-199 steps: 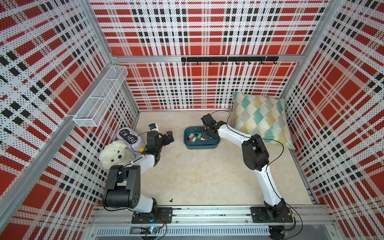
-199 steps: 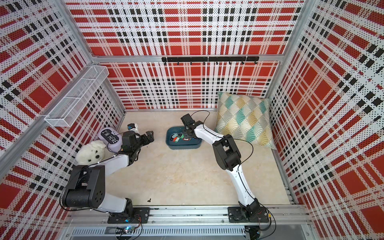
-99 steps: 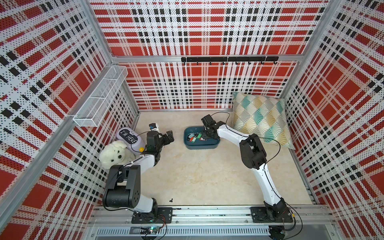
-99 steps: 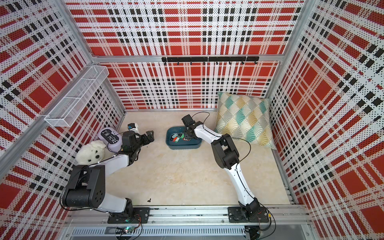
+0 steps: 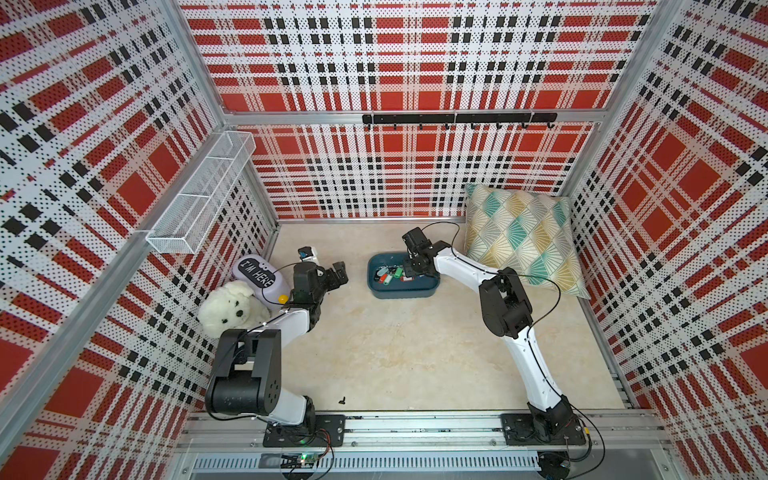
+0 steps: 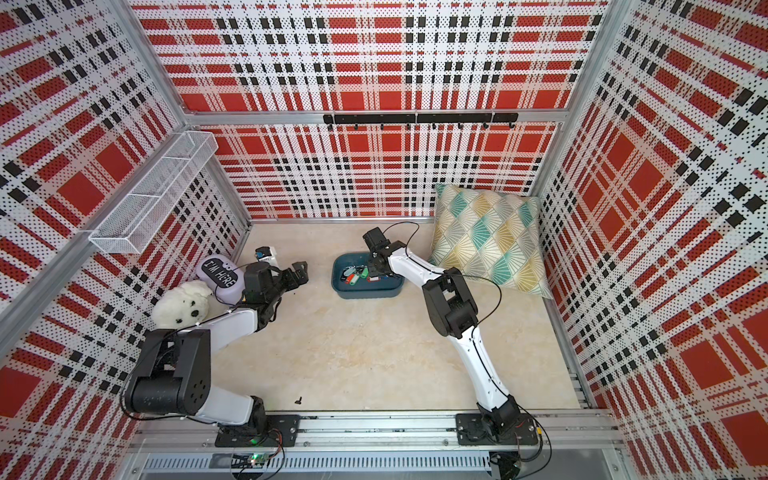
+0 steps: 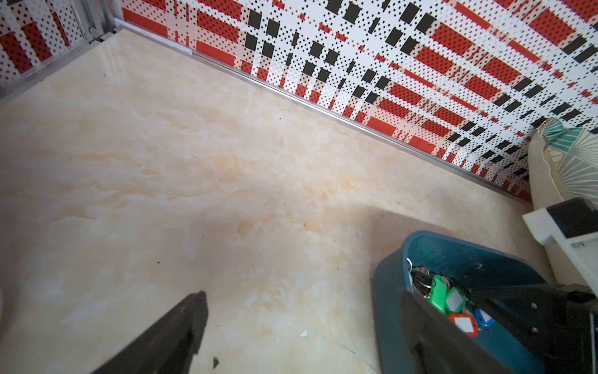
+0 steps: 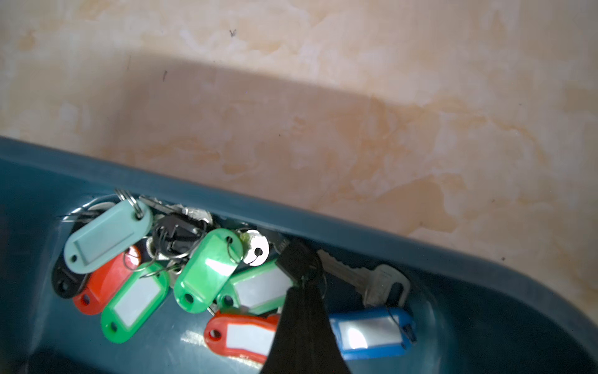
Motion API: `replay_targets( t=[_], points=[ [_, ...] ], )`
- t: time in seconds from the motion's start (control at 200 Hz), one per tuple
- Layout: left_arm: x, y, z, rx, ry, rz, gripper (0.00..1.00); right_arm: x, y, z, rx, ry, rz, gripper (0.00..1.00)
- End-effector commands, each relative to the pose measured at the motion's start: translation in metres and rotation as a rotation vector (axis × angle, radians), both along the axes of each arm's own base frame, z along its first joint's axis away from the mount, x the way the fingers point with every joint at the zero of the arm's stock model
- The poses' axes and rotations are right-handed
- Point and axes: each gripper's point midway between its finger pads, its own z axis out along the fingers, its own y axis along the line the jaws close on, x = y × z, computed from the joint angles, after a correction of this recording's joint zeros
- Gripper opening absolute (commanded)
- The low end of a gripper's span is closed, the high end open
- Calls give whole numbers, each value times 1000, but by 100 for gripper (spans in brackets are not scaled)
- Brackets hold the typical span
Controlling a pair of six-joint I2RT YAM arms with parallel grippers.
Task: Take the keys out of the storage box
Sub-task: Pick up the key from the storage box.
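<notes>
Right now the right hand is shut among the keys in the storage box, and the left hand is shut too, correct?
No: the left hand is open, spread wide in the left wrist view. The right hand is shut among the keys in the storage box.

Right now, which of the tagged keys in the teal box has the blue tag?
The blue tag at the pile's edge, next to a long silver key. It is the only blue one; the rest are green, red, black or pale grey.
</notes>
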Motion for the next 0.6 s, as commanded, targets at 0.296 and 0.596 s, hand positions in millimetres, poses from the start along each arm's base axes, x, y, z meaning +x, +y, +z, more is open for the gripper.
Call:
replay_targets(
  t=[0.296, 0.596],
  points=[
    [0, 2, -2, 6, -8, -6, 99, 5, -5, 80, 46, -134, 8, 0],
    [0, -2, 1, -7, -15, -24, 99, -38, 5, 148, 148, -214, 127, 0]
  ],
)
